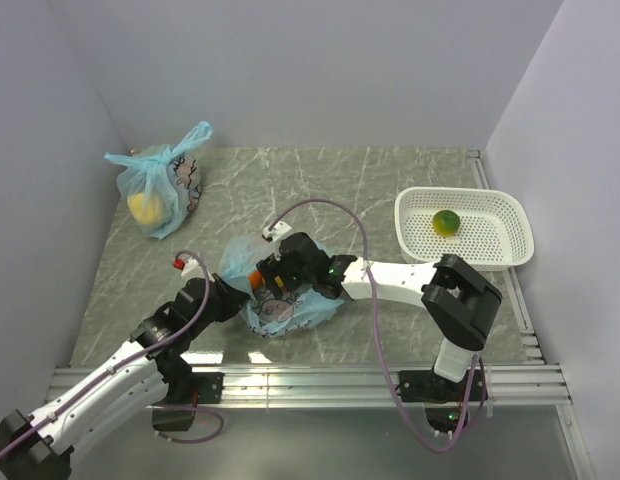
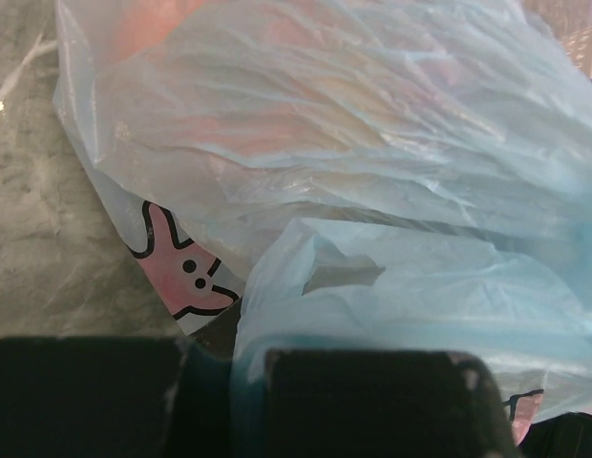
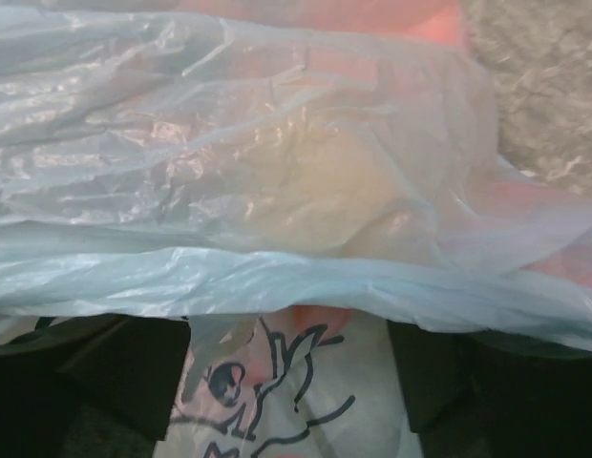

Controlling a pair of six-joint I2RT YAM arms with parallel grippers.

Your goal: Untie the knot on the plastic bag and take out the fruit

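I find no words, numbers or brand marks to read. On the plastic bag [image 2: 372, 143] there is only a dark-lined cartoon print [image 2: 186, 272], a pink long-eared face at eight o'clock in my left wrist view, without lettering.

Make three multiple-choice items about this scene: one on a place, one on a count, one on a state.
1. Where does the white basket stand?
A. in the far left corner
B. between the arm bases
C. on the right side of the table

2. How many fruits lie in the basket?
A. one
B. none
C. three

3. In what state is the far-left bag that holds the yellow fruit?
A. torn flat
B. tied shut
C. put inside the basket

Key:
1. C, the basket sits at the table's right edge.
2. A, a single green-yellow fruit lies in it.
3. B, a knot closes the bag's top.
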